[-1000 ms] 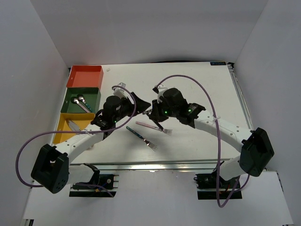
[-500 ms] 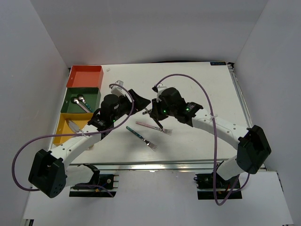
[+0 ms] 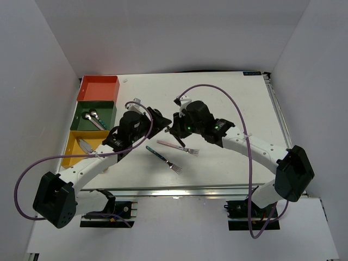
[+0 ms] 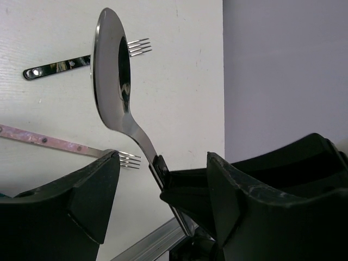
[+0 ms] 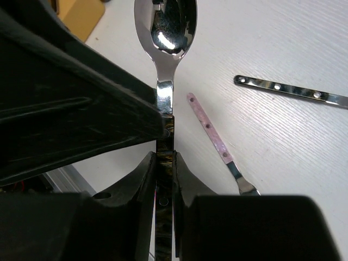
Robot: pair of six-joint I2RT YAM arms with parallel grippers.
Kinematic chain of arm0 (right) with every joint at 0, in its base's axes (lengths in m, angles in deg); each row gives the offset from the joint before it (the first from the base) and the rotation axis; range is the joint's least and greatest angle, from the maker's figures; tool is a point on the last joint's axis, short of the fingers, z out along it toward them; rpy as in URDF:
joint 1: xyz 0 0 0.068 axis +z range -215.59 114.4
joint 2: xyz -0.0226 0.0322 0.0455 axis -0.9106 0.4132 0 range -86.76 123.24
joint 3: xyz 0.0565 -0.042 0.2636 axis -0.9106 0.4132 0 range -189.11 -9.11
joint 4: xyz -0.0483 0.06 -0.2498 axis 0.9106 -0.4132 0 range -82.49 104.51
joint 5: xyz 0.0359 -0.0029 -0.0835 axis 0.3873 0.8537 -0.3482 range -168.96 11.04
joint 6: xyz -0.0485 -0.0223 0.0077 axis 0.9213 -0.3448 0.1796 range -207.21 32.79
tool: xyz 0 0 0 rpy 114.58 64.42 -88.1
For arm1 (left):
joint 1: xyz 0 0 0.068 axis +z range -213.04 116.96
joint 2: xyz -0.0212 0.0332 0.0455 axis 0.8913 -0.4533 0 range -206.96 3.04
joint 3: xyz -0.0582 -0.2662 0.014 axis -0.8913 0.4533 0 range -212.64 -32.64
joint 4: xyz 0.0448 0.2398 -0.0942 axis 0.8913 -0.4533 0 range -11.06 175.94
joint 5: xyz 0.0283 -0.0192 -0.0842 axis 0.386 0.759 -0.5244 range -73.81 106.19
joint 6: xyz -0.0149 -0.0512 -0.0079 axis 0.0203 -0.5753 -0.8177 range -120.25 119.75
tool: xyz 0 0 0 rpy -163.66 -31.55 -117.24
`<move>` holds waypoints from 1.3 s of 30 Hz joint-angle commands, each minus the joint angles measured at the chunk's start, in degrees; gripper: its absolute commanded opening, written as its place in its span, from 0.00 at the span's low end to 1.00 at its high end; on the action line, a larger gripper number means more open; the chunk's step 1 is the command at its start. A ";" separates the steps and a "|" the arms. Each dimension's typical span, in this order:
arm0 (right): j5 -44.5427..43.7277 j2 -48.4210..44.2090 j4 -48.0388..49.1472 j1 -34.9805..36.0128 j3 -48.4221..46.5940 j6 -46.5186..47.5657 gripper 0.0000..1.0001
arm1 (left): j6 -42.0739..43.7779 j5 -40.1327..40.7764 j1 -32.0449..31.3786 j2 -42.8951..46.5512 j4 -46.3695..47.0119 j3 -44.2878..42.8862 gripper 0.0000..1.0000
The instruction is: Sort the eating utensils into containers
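Note:
My right gripper (image 5: 165, 163) is shut on the dark patterned handle of a silver spoon (image 5: 165, 27) and holds it above the table's middle (image 3: 173, 128). My left gripper (image 4: 163, 168) is open, one finger on each side of that spoon (image 4: 111, 70) and of the right gripper's tips, meeting it mid-table (image 3: 161, 122). A pink-handled fork (image 3: 176, 145) and a dark-handled fork (image 3: 163, 158) lie on the table below. The orange-red bin (image 3: 99, 81), dark green bin (image 3: 111, 109) and yellow bin (image 3: 70, 157) stand in a column at far left.
The green bin holds two spoons (image 3: 93, 117); the yellow bin holds a knife (image 3: 85, 144). Both forks also show in the left wrist view, dark (image 4: 70, 63) and pink (image 4: 54, 142). Purple cables loop over both arms. White walls enclose the table.
The two grippers have stayed close together. My left gripper's open fingers now straddle the spoon held by my right gripper. The forks have not moved.

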 commanded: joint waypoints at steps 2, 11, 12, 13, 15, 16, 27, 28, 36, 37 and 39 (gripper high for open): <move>2.27 -2.81 6.09 1.10 -0.14 0.80 0.00 | -1.99 1.54 -0.62 -1.62 -0.37 -2.30 0.65; 2.53 -1.85 7.14 1.45 -1.37 0.01 0.00 | -0.86 3.38 -0.71 -3.74 -1.86 -2.74 0.09; 2.53 -1.76 7.06 1.54 -1.46 0.09 0.00 | -0.50 4.00 -0.71 -3.47 -3.35 -3.00 0.00; 2.62 -1.93 7.06 1.45 -1.11 0.27 0.09 | 0.81 7.75 -0.45 -2.43 -6.49 -4.05 0.00; 1.31 -3.08 7.32 1.37 0.20 -0.08 0.89 | 4.22 11.29 0.95 -1.81 -12.92 -6.68 0.00; -0.52 -4.04 6.01 1.19 0.91 -0.08 0.89 | 6.95 11.30 4.18 -1.98 -17.38 -7.57 0.00; -5.48 -15.91 0.38 -5.49 13.47 2.38 0.89 | 35.19 20.26 44.47 -28.41 -44.75 -40.86 0.00; -4.51 -16.17 0.64 -5.66 14.35 2.73 0.89 | 35.10 21.05 44.73 -31.30 -46.06 -43.50 0.00; 1.21 -16.44 3.80 -5.75 18.58 3.35 0.89 | 32.64 25.89 45.52 -39.94 -47.05 -59.08 0.00; 1.48 -16.18 3.89 -5.75 18.76 3.52 0.89 | 32.38 25.54 45.44 -40.38 -46.70 -59.25 0.00; 1.65 -15.74 4.07 -5.84 18.67 3.96 0.89 | 31.24 24.49 45.52 -41.09 -45.82 -59.26 0.00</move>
